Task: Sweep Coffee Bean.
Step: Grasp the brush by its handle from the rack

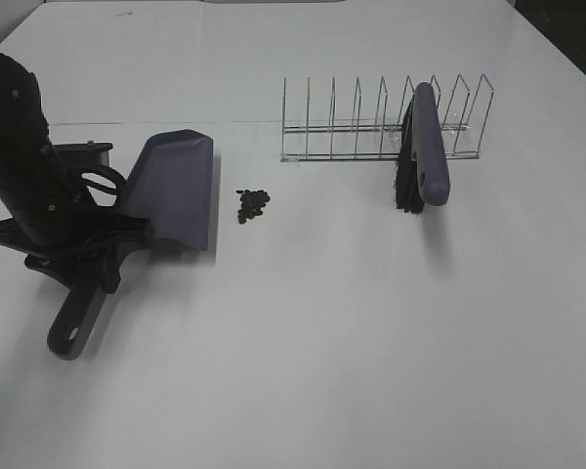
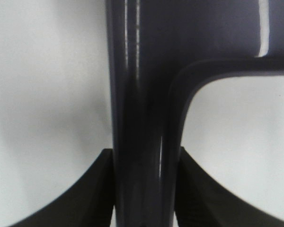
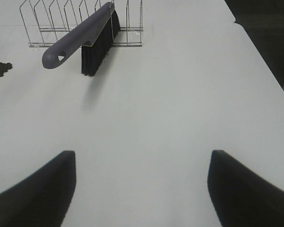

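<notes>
Closest in, the dark glossy handle of the dustpan (image 2: 142,94), filling the middle of the left wrist view and pinched from both sides by the left hand (image 2: 144,189), black fingers (image 2: 85,198) pressed flat against it with no gap showing. From the high camera, same grip seen at the far left of the desk (image 1: 371,342): left hand (image 1: 107,239) clamped where handle meets scoop, handle end poking out toward the near edge, purple-grey dustpan (image 1: 171,191) lying low on the white surface with its straight lip turned toward the middle. Just beside that lip, apart from it by a narrow strip of bare desk, the coffee beans (image 1: 253,204): a small tight cluster of dark ovals, none inside the scoop, also visible at the very edge of the right wrist view (image 3: 0,69). Farther back and to the right, a wire rack (image 1: 356,127) with the brush (image 1: 427,147) slotted between two of its loops, purple-grey back uppermost, black bristles hanging down, handle jutting forward off the rack. Well apart from the beans. Right hand (image 3: 142,156) out of the high view; in its own camera, both fingers spread wide, nothing between them, bare desk below, brush (image 3: 80,40) and rack (image 3: 38,19) far ahead.
</notes>
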You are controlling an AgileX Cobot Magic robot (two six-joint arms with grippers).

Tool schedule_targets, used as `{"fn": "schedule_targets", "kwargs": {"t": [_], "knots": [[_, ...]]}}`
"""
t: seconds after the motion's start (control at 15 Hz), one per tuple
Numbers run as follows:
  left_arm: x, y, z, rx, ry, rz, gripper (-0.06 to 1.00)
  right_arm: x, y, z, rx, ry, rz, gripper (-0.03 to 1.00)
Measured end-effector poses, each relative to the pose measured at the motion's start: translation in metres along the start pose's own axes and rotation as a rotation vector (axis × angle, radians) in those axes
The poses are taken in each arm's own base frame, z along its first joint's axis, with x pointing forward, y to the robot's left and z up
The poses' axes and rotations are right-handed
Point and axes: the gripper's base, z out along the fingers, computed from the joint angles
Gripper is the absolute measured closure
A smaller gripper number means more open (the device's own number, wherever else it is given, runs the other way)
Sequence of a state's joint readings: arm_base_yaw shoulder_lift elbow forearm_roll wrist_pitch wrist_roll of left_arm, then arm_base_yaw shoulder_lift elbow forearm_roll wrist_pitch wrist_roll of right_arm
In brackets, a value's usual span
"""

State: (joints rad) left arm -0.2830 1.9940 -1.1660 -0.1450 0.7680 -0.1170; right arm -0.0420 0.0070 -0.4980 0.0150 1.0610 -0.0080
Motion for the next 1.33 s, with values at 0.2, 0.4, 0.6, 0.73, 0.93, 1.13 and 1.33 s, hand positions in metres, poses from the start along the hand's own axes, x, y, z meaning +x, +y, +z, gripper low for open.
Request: {"fn": "schedule_targets", "kwargs": {"t": [0.2,0.4,0.6,0.73,0.93,1.13,1.33], "knots": [[0.0,0.0,0.0,0.0,0.0,0.003,0.6,-0.016,0.003,0.01,-0.034,0.041,0.02,0.29],[0.0,0.0,0.0,0.0,0.0,0.003,0.6,-0.056,0.005,0.034,-0.056,0.067,0.007,0.29],[0.0,0.0,0.0,0.0,0.0,0.003,0.6,-0.119,0.005,0.074,-0.063,0.165,-0.006,0.29],[0.0,0.0,0.0,0.0,0.0,0.003,0.6,-0.144,0.005,0.094,-0.065,0.213,-0.006,0.29],[0.0,0.0,0.0,0.0,0.0,0.004,0.6,-0.187,0.006,0.143,-0.068,0.31,-0.005,0.29],[0.0,0.0,0.0,0.0,0.0,0.004,0.6,-0.22,0.006,0.194,-0.077,0.343,0.006,0.29],[0.0,0.0,0.0,-0.003,0.0,0.007,0.6,-0.244,0.01,0.237,-0.114,0.377,0.041,0.29]]}}
